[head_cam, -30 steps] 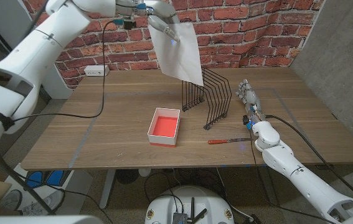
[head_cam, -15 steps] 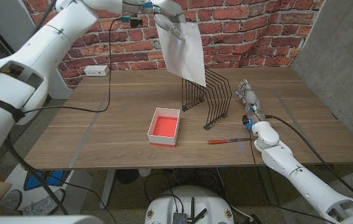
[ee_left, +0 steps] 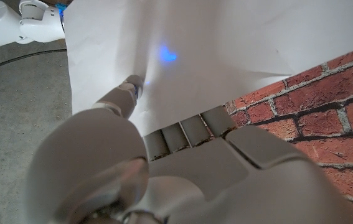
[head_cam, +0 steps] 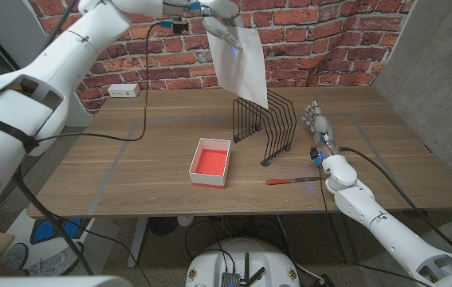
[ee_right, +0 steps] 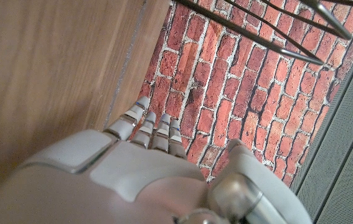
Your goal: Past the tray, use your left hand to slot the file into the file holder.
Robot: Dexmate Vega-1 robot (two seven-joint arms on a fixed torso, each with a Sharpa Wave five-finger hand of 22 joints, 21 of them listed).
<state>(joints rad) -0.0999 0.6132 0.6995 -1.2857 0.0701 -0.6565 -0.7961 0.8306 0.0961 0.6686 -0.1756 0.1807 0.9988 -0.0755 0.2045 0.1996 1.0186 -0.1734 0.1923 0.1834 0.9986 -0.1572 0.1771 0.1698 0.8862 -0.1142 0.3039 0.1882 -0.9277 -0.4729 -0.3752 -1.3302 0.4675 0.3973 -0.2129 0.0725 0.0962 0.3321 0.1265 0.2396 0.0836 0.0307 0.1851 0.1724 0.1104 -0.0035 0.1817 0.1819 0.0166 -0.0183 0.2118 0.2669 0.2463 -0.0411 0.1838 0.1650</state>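
I am pinching the file [head_cam: 244, 60], a white sheet, in my left hand [head_cam: 219, 28] near the top middle of the head view, my fingers [ee_left: 124, 93] closing on its upper edge while it is hanging high, its lower corner just over the black wire file holder [head_cam: 264, 127]. My worry: the sheet is limp and tilted, so on lowering, that corner could be catching a wire top and buckling, or landing behind the holder rather than in a slot; a thin pinch could also be letting it slide. Left of centre the red-lined tray [head_cam: 211, 162] is sitting on the surface [head_cam: 130, 171], clear of my path. A wall socket [head_cam: 125, 90] is showing at the upper left. In front of the holder a red-handled tool [head_cam: 292, 181] is lying near the front edge, and my right hand [head_cam: 319, 127] is waiting beside it, fingers apart, holding nothing.
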